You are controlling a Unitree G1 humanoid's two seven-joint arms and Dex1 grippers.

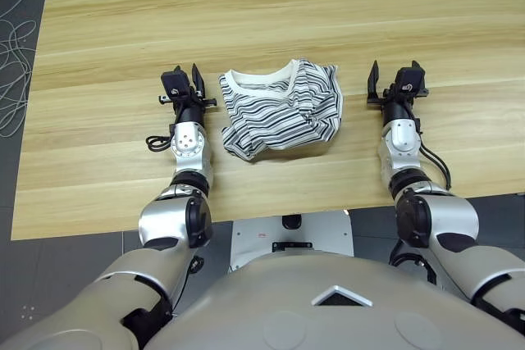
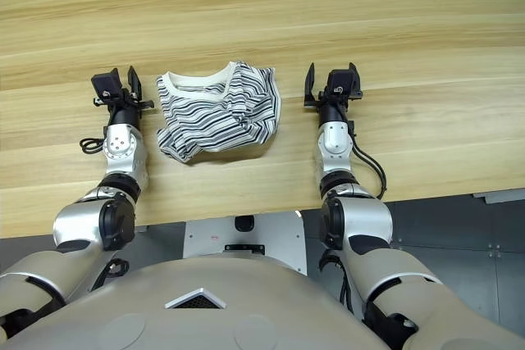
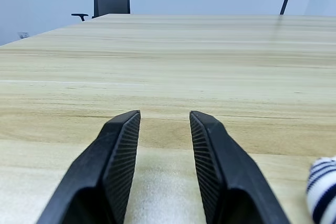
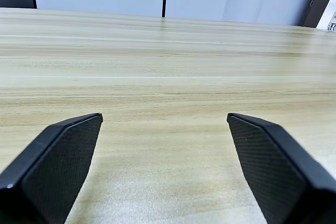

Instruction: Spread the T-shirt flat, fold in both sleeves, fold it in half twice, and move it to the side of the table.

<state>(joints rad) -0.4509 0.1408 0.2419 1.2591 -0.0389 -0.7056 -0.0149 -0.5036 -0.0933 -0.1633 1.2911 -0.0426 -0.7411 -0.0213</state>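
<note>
Tools open either side of T-shirt (image 1: 279,112)

The left tool (image 1: 185,74) sits low over the table (image 1: 262,6), fingers slightly apart, just left of the striped T-shirt. The right tool (image 1: 395,71) sits near the shirt's right side, fingers wide apart. The shirt lies bunched between them, towards the table's near edge

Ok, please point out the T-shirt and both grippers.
T-shirt (image 1: 279,112), left eye view, middle of the striped cloth.
left gripper (image 1: 185,73), left eye view, between its fingertips.
right gripper (image 1: 395,70), left eye view, between its fingertips.
</note>
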